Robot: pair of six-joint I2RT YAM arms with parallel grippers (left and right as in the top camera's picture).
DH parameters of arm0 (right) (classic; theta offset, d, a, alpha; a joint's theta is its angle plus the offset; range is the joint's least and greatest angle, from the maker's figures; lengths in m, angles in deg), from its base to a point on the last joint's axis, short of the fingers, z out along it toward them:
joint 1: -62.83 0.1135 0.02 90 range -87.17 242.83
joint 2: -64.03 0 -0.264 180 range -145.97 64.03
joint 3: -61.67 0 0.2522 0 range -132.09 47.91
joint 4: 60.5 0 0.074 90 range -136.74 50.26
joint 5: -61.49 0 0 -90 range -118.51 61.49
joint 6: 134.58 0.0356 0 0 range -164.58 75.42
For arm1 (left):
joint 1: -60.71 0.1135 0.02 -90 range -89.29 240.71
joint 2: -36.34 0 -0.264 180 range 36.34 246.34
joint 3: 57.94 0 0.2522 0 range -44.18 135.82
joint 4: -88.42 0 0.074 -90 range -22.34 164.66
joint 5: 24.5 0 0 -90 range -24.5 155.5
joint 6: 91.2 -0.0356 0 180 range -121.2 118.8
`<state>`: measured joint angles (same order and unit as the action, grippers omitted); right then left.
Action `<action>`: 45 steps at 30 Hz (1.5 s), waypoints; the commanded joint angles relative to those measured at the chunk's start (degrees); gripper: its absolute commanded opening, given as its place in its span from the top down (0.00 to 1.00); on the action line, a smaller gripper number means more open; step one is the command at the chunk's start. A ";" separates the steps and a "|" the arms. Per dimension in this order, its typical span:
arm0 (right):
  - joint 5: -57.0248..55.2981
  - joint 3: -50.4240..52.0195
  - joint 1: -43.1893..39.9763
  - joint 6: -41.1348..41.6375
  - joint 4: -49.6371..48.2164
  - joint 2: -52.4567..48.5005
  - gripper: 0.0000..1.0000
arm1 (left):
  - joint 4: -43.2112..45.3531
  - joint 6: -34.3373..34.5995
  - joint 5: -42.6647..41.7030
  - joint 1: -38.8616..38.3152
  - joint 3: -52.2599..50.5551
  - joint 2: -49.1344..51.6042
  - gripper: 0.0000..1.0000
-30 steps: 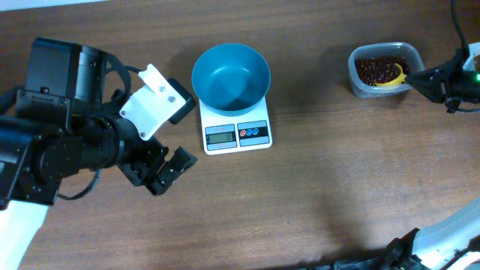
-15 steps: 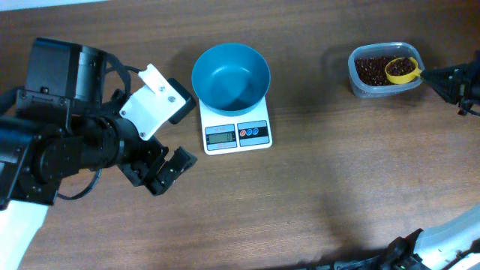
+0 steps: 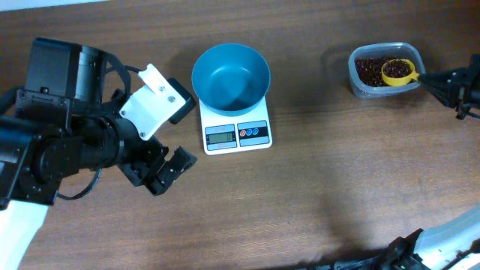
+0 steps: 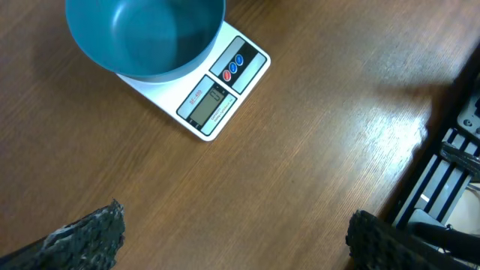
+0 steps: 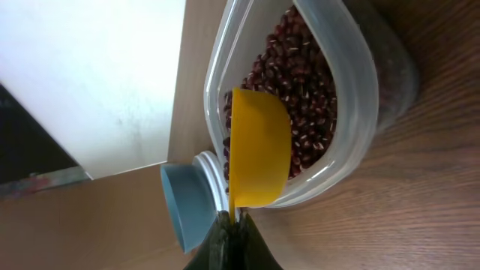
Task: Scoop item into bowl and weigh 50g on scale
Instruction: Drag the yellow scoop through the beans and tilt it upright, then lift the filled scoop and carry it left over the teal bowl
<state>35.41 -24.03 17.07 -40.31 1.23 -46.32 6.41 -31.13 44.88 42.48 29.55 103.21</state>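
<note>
Left gripper [image 3: 166,171] jaws spread wide, right gripper [image 3: 429,76] jaws pinched tightly together.

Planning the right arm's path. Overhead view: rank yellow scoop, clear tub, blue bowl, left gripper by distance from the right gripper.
1. yellow scoop, held in the jaws of the right gripper, over the tub.
2. clear tub, far right, under the scoop.
3. blue bowl, centre, on the scale.
4. left gripper, left side, jaws open.

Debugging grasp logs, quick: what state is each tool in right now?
Left tool: open, holding nothing.
Right tool: closed on the handle of the yellow scoop.
</note>
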 commanded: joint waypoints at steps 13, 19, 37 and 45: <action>5.99 0.46 -1.25 -7.54 -0.81 -0.61 0.96 | 0.02 0.72 -0.59 -0.13 0.39 0.04 0.02; 9.44 0.46 -1.25 -8.39 -0.79 -0.61 0.96 | 0.02 0.72 -0.59 -0.13 0.39 0.04 0.02; 14.12 0.46 -1.14 -8.37 -0.81 -0.61 0.96 | 0.02 0.72 -0.59 -0.13 0.39 0.04 0.02; 17.03 0.46 -1.14 -8.35 -0.76 -0.61 0.96 | 0.02 0.72 -0.59 -0.13 0.39 0.04 0.02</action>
<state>48.94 -23.97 16.37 -47.81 0.60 -46.32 6.41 -31.13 44.88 42.48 29.55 103.21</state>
